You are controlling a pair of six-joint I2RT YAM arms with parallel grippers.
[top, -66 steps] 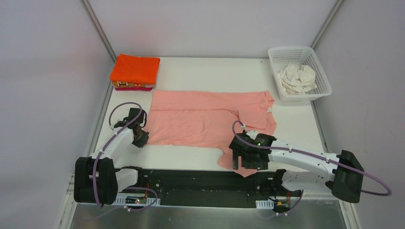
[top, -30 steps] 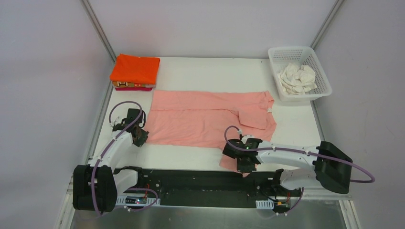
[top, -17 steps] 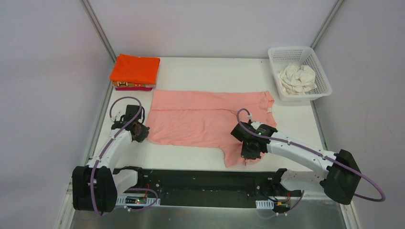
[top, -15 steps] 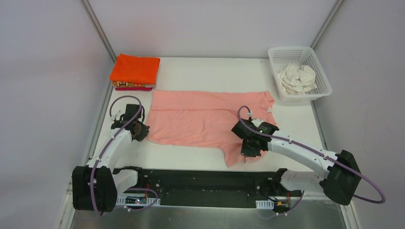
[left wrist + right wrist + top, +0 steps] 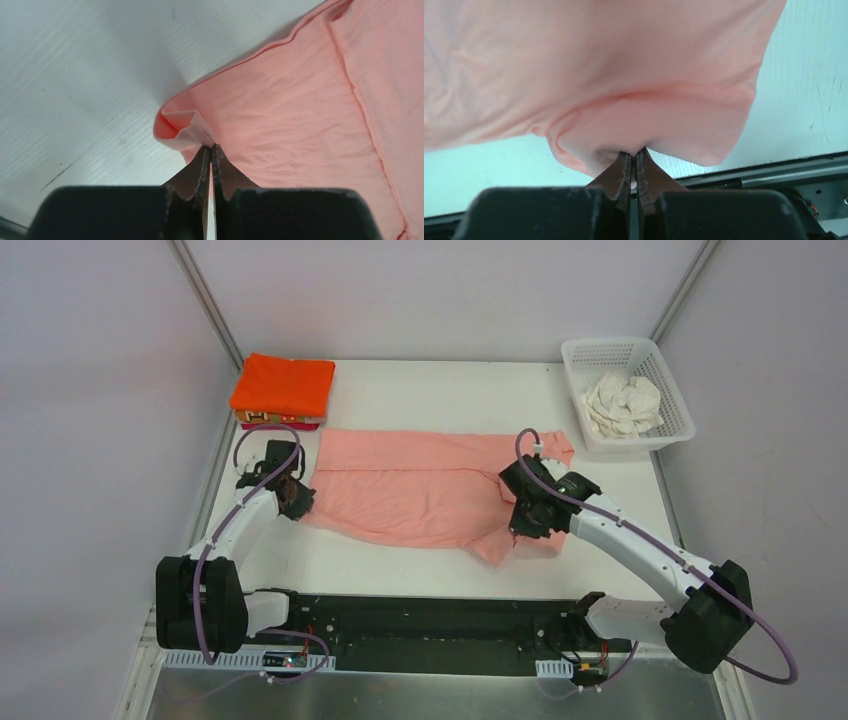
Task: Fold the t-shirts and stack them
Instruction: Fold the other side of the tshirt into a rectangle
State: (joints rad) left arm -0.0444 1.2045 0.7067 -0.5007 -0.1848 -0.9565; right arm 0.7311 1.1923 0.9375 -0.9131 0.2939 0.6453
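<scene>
A salmon pink t-shirt (image 5: pixel 420 485) lies spread across the middle of the table. My left gripper (image 5: pixel 295 498) is shut on its near left corner, and the pinched fold (image 5: pixel 187 127) rises just off the table. My right gripper (image 5: pixel 528 522) is shut on the shirt's near right part, which hangs lifted and bunched (image 5: pixel 644 115) above the table. A folded orange t-shirt (image 5: pixel 284 383) tops a stack at the back left, with a magenta one (image 5: pixel 280 424) showing beneath. A crumpled cream-white t-shirt (image 5: pixel 622 403) fills the basket.
A white plastic lattice basket (image 5: pixel 672 398) stands at the back right. The black rail (image 5: pixel 420 625) carrying both arm bases runs along the table's near edge. Grey walls close in on the left, back and right.
My right gripper has carried the shirt's near right flap from the table's front edge away and to the right, over the shirt. My left gripper has pulled its corner slightly farther back.
</scene>
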